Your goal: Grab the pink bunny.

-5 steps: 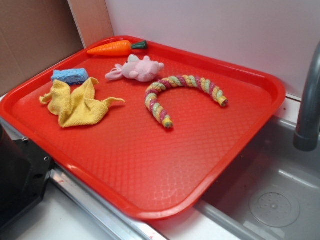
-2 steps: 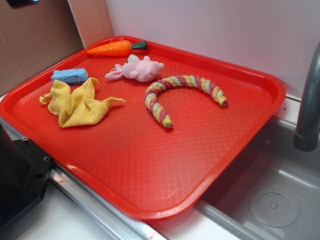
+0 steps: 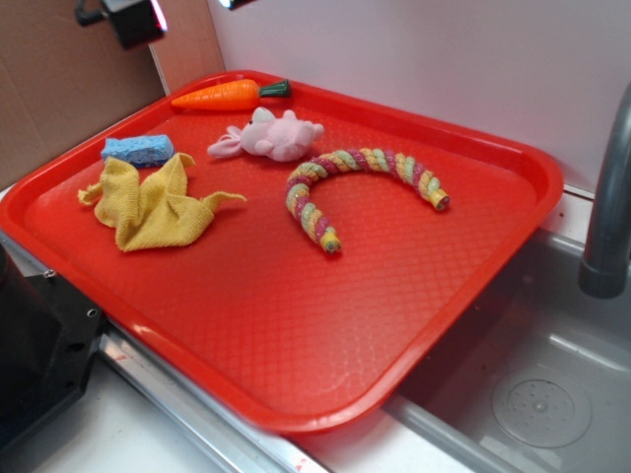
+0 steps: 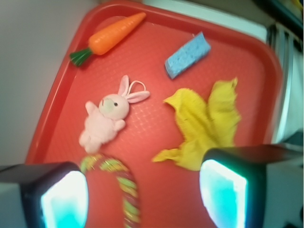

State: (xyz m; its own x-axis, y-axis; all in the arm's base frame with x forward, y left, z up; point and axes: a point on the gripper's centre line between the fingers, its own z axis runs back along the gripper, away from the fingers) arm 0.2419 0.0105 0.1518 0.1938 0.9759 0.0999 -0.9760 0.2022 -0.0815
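The pink bunny (image 3: 271, 136) lies on its side at the back of the red tray (image 3: 424, 296), between the orange carrot and the twisted rope toy. From the wrist view the pink bunny (image 4: 107, 118) lies left of centre, ears pointing toward the yellow cloth. My gripper (image 3: 185, 10) hangs high above the tray's back left corner, with only its finger ends showing at the top edge. In the wrist view the gripper (image 4: 142, 199) is open, its two fingers wide apart with nothing between them, well clear of the bunny.
An orange carrot (image 3: 222, 95) lies by the back rim. A blue sponge (image 3: 137, 150) and a crumpled yellow cloth (image 3: 153, 202) are on the left. The curved rope toy (image 3: 345, 182) lies mid-tray. A sink basin (image 3: 542, 394) and faucet post (image 3: 606, 217) stand at right.
My gripper's fingers have come down into the top left of the exterior view, where almost none of them showed before. The things on the tray have not moved.
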